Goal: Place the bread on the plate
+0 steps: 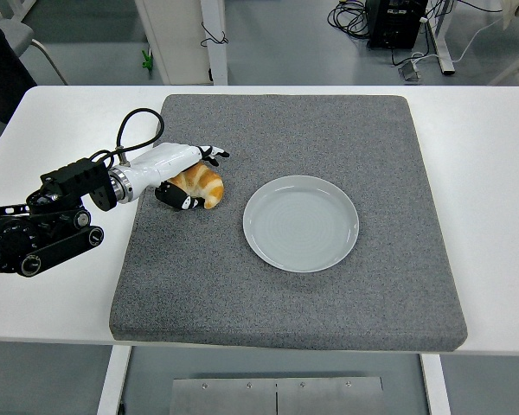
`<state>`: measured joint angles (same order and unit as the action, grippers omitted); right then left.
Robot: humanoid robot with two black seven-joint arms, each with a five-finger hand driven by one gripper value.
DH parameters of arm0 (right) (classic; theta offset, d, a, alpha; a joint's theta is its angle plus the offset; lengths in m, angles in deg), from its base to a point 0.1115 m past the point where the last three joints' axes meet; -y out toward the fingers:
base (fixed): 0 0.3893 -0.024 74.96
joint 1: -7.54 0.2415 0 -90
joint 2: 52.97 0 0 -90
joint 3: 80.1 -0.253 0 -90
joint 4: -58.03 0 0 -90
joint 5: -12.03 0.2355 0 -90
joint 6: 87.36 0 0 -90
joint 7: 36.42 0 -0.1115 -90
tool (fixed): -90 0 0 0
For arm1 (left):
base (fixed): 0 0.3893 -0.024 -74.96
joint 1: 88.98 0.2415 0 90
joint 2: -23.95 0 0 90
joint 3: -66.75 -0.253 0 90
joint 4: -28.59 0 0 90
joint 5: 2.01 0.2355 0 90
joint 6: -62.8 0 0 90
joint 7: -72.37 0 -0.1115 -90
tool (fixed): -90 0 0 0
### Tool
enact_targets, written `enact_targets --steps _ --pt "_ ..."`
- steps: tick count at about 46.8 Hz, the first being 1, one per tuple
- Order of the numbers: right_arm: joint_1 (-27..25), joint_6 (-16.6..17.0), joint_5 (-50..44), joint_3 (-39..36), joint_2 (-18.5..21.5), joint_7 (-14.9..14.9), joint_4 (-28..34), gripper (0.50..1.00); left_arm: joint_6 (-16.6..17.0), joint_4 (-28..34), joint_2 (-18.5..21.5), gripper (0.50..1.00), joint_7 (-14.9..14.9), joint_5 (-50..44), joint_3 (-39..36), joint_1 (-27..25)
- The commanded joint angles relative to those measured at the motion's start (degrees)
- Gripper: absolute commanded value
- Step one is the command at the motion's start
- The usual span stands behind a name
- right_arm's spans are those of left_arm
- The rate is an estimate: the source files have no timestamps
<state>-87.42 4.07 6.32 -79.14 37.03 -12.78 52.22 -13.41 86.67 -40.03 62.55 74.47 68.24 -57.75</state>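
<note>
The croissant (pixel 201 185) lies on the grey mat (pixel 329 294) at centre-left of the frame, just left of the pale plate (pixel 301 223) and not touching it. The left robot hand (pixel 180 175) grasps it, fingers curled over its top and thumb beneath. The mat covers the white bench (pixel 484 156).

A big grey fuzzy square mat (pixel 329 285) lies on the white table (pixel 493 173). On the mat sits a round pale grey plate (pixel 301 223) with nothing on it. Just to the left of the plate, not touching it, lies a golden brown curved bread roll (pixel 203 186). The robot's white left hand (pixel 177 173) comes in from the left and curls around the roll, fingers over its top and thumb below it.
</note>
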Motion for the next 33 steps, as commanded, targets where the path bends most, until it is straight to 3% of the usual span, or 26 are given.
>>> enact_targets --steps 1,8,10,20,33 --pt "-0.05 -0.02 0.00 0.00 0.00 0.00 0.01 1.000 0.00 0.02 -0.01 0.716 -0.03 -0.01 0.00 0.05" --pt "0.04 -0.02 0.00 0.00 0.00 0.00 0.01 1.000 -0.09 0.02 -0.01 0.548 0.06 -0.01 0.09 -0.04" --pt "-0.05 0.06 0.00 0.00 0.00 0.00 0.01 1.000 -0.09 0.02 0.08 0.522 0.06 -0.10 0.09 -0.12" --pt "0.04 0.07 0.00 -0.09 0.00 0.00 0.01 1.000 -0.09 0.02 0.43 0.522 -0.11 -0.37 0.70 -1.18" --pt "-0.05 -0.02 0.00 0.00 0.00 0.00 0.01 1.000 -0.79 0.10 1.14 0.524 -0.20 -0.45 2.37 -6.27"
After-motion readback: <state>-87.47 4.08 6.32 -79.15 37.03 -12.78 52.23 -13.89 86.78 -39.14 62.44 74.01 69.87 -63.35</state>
